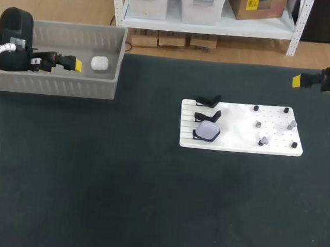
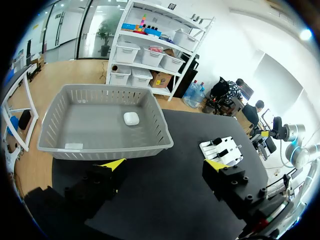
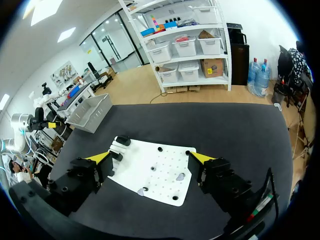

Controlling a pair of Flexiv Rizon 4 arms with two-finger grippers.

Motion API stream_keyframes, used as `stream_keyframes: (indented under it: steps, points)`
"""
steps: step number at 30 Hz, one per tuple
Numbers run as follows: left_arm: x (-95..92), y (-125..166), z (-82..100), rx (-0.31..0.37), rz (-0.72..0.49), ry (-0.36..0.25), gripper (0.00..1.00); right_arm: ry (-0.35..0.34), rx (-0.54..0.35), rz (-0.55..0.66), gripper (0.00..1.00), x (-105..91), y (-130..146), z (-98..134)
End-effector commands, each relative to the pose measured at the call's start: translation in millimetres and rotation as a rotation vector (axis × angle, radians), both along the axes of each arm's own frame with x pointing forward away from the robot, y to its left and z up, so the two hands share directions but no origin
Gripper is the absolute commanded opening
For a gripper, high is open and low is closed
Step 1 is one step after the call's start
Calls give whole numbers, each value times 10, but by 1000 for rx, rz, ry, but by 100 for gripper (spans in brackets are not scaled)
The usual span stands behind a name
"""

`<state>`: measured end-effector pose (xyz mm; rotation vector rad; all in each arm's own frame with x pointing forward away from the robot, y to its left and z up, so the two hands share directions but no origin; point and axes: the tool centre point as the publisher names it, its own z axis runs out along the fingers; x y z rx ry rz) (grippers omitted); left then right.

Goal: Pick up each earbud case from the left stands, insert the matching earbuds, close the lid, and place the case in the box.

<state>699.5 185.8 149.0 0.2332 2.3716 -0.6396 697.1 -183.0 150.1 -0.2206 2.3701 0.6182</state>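
Left gripper (image 2: 165, 164) hangs wide open, empty; ahead, a white rounded earbud case (image 2: 131, 118) lies in the grey slotted box (image 2: 100, 147).

You have nothing legible here: the small white label (image 2: 73, 146) inside the grey box (image 2: 55, 112) is too small to read.

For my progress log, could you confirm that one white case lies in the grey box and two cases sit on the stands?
Not quite: only one case sits on the stands, the lilac case on the front one. The head view shows the other two stands empty. One white case does lie in the grey box.
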Motion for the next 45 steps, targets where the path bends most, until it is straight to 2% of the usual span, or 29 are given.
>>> stream_keyframes:
  steps: [1, 15, 20, 21, 22, 24, 26, 35, 40, 45]
  points:
    - [5, -12, 15, 6, 3, 5, 100, -1, 2, 2, 100, 6, -3, -7]
    - [5, -12, 15, 6, 3, 5, 100, -1, 2, 2, 100, 6, -3, -7]
    - [-20, -95, 132, -27, -185, -142, 100, -1, 2, 2, 100, 6, -3, -7]
    - [-45, -115, 154, -50, -254, -208, 100, -1, 2, 2, 100, 6, -3, -7]
    - [-73, -129, 174, -52, -318, -249, 100, -1, 2, 2, 100, 6, -3, -7]
    - [-86, -164, 205, -84, -418, -285, 100, -1, 2, 2, 100, 6, -3, -7]
    - [-93, -207, 236, -82, -481, -332, 100, -1, 2, 2, 100, 6, -3, -7]
    - [-168, -526, 286, -87, -832, -443, 100, -1, 2, 2, 100, 6, -3, -7]
    - [-230, -684, 290, -111, -1018, -463, 100, -1, 2, 2, 100, 6, -3, -7]
    - [-230, -684, 290, -111, -1018, -463, 100, -1, 2, 2, 100, 6, -3, -7]
